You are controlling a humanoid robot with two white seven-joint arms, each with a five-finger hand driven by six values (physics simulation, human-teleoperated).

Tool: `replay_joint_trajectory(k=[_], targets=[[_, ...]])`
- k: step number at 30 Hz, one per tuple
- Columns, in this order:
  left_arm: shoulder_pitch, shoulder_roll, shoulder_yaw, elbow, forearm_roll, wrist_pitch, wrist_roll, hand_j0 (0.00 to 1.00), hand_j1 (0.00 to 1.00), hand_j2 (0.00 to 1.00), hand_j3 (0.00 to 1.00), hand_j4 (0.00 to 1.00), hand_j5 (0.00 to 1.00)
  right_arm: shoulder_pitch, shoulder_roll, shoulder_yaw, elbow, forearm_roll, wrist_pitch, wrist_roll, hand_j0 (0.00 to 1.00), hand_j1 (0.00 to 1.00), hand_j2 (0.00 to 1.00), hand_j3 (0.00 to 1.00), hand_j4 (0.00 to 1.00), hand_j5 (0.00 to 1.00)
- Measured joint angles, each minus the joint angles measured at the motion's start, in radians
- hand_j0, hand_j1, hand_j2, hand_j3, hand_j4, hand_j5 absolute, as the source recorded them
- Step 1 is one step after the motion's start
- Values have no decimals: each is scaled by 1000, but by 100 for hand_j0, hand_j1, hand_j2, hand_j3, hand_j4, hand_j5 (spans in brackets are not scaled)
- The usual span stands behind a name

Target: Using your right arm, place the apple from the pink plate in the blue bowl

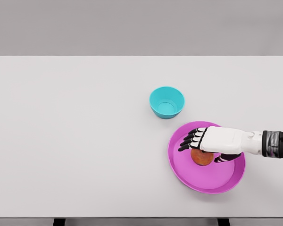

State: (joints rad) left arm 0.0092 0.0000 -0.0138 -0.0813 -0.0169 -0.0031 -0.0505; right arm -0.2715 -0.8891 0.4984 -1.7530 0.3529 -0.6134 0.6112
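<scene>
1. The right hand [208,147] reaches in from the right edge of the head view and sits over the pink plate [226,181], palm down.
2. The apple [202,158] lies on the plate under the palm; only its lower part shows, the top being covered by the hand.
3. The dark fingers [188,140] stretch out to the left past the apple and look fairly straight, while the thumb [225,157] shows at the apple's right side. The hand is open over the apple and is not yet gripping it.
4. The forearm is cut off by the picture's right edge just past the grey wrist band.
5. The blue bowl [167,101] stands on the white table [75,141], near the plate's upper left but apart from it.
</scene>
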Motion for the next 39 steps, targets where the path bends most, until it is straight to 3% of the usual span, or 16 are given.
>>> replay_joint_trajectory(k=[6,9,12,19,39], targets=[[-2,0,0,0,0,0,0,100,100,100,100,100,100,0,-1,0,0,0,0,0,74,74,74,74,74,74],[0,0,0,0,0,0,0,100,100,100,100,100,100,0,-1,0,0,0,0,0,73,73,73,73,73,73],[-2,0,0,0,0,0,0,100,100,100,100,100,100,0,-1,1,0,0,0,0,60,60,60,60,60,60],[-2,0,0,0,0,0,0,100,100,100,100,100,100,0,-1,1,0,0,0,0,50,50,50,50,50,50],[0,0,0,0,0,0,0,100,100,100,100,100,100,-38,-1,-2,0,-4,0,-1,43,43,43,43,43,43]])
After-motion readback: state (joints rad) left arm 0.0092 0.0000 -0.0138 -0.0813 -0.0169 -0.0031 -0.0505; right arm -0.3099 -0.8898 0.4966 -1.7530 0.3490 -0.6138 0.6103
